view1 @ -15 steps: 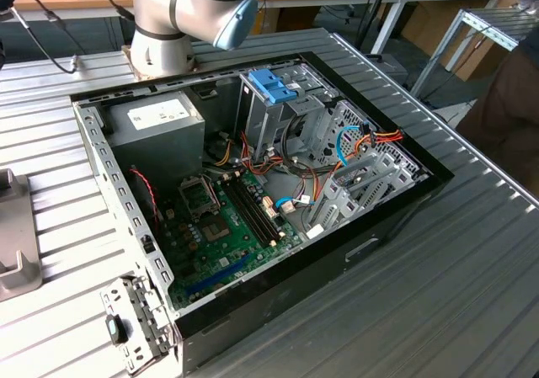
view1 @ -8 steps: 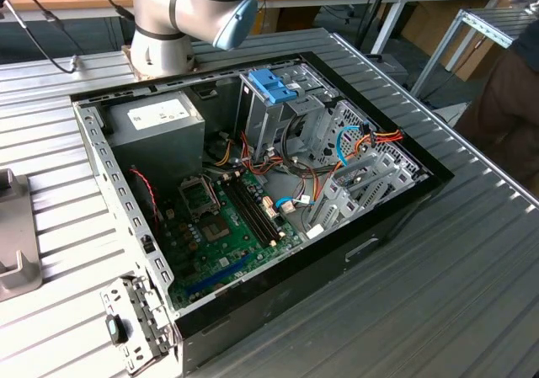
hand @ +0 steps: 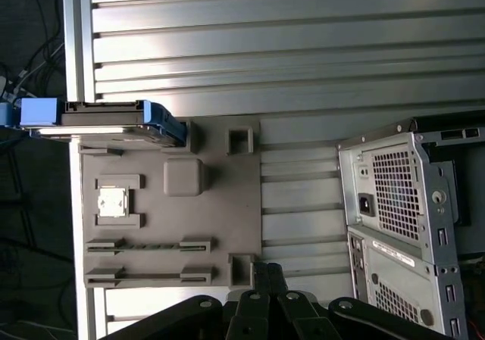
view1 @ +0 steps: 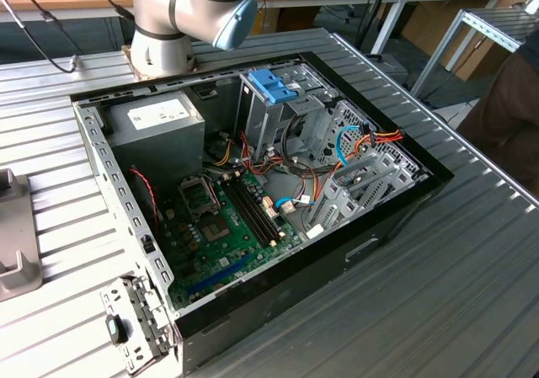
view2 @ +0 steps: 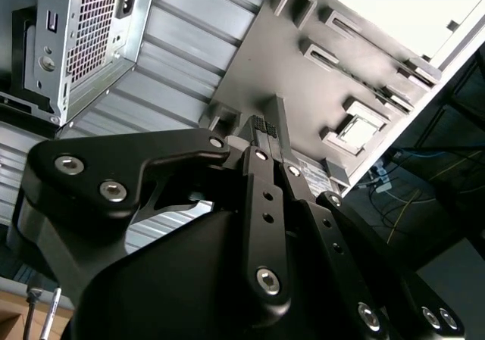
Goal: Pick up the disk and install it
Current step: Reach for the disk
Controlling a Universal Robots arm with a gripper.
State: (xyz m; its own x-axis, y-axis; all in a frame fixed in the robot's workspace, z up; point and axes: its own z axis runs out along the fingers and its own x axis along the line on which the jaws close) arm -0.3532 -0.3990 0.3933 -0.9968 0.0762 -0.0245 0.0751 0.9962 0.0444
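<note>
Black gripper (hand: pixel 267 268) pressed together, pinching nothing | above near edge of grey slotted plastic fixture plate (hand: pixel 220 204) | flat dark disk (hand: pixel 106 120) in light-blue carrier at plate's far corner, well apart

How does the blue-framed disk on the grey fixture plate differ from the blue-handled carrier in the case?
The blue-framed disk stands on edge at the grey fixture plate's rim; the blue-handled carrier sits atop the metal drive cage inside the open black case. The disk has a dark body between blue ends; the carrier looks all blue. Both carry blue plastic.
</note>
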